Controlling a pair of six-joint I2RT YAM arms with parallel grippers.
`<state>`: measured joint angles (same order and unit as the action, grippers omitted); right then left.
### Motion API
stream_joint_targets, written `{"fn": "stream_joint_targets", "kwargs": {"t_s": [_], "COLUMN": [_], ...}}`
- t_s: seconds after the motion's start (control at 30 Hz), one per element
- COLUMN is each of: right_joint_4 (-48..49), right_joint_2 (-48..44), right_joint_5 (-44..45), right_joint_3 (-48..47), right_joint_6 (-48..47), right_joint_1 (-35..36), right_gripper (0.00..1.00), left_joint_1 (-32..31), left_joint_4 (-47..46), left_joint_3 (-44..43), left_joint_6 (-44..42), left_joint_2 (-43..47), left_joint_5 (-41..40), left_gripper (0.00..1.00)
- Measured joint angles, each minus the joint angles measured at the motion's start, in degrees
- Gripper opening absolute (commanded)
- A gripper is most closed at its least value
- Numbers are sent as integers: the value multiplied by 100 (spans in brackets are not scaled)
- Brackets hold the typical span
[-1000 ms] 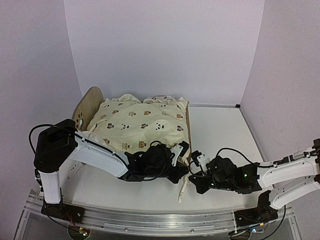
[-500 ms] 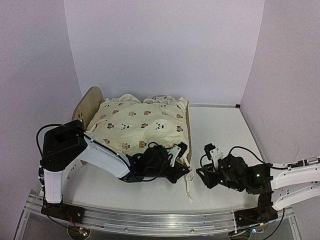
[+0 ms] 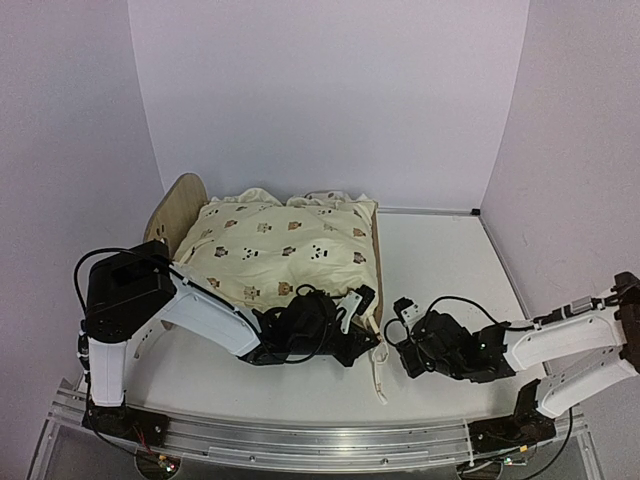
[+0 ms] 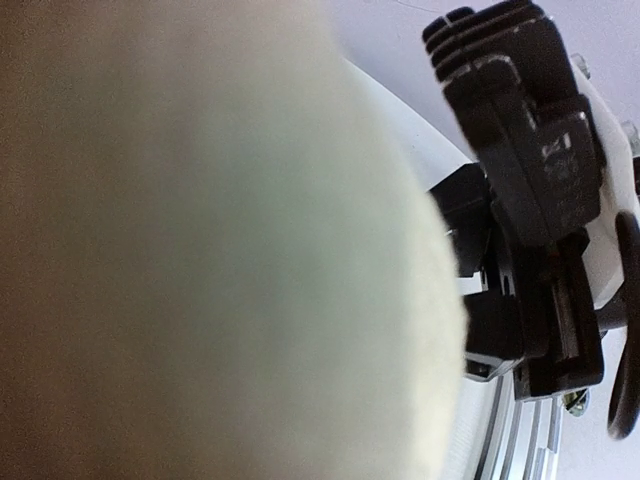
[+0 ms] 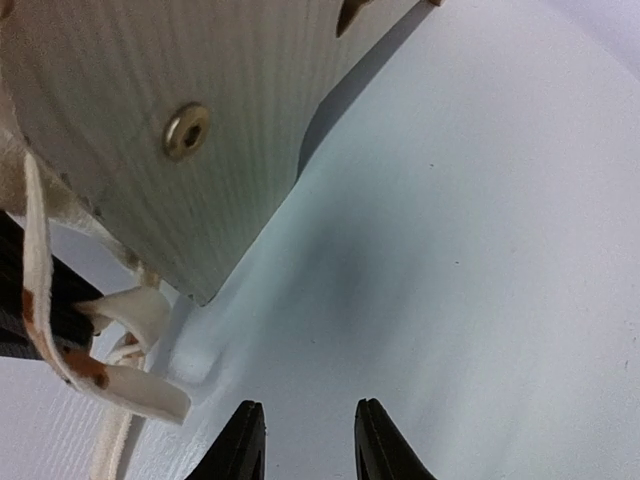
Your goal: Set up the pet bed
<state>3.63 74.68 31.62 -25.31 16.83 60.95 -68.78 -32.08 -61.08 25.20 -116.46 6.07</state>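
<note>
- Pet bed (image 3: pixel 181 207): light-wood frame standing on the white table (image 3: pixel 450 260); arched headboard at its left end, low footboard (image 5: pixel 200 110) at its right end, with a metal screw head showing in the wood
- Cream animal-print cushion (image 3: pixel 280 250): lies in the pet bed, filling it from headboard to footboard and bulging above the frame
- Cream tie strings (image 3: pixel 378 375): trail from the pet bed's near footboard corner onto the table; brown marks show on them in the right wrist view
- Left gripper (image 3: pixel 362 298): at the pet bed's near footboard corner, against the cushion edge; jaws closed tight; cream fabric fills its wrist view, and whether any is pinched cannot be told
- Right gripper (image 5: pixel 305 440): low over the table just beside the footboard corner, apart from the wood; jaws narrowly parted, nothing between them
</note>
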Motion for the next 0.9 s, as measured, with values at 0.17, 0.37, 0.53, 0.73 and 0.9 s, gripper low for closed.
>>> {"fn": "stream_joint_targets", "kwargs": {"t_s": [0.17,0.37,0.53,0.73,0.9], "right_joint_4": [430,919,1186,1346,1492], "right_joint_2": [285,395,392,327,285], "right_joint_5": [-465,-857,-1115,-1225,-1341], "right_joint_3": [-19,-19,2,96,173], "right_joint_6": [-199,-359,-413,-455,-472], "right_joint_1": [-55,-79,-90,-92,-104], "right_gripper": [33,33,34,35,40], "left_joint_1": [1,4,17,27,29], "left_joint_4": [0,0,0,-4,-6], "left_joint_3": [0,0,5,7,9], "left_joint_6": [1,1,-3,-1,-1], "left_joint_2": [0,0,0,0,0], "left_joint_5": [0,7,14,37,42], "left_gripper": [0,0,0,0,0]}}
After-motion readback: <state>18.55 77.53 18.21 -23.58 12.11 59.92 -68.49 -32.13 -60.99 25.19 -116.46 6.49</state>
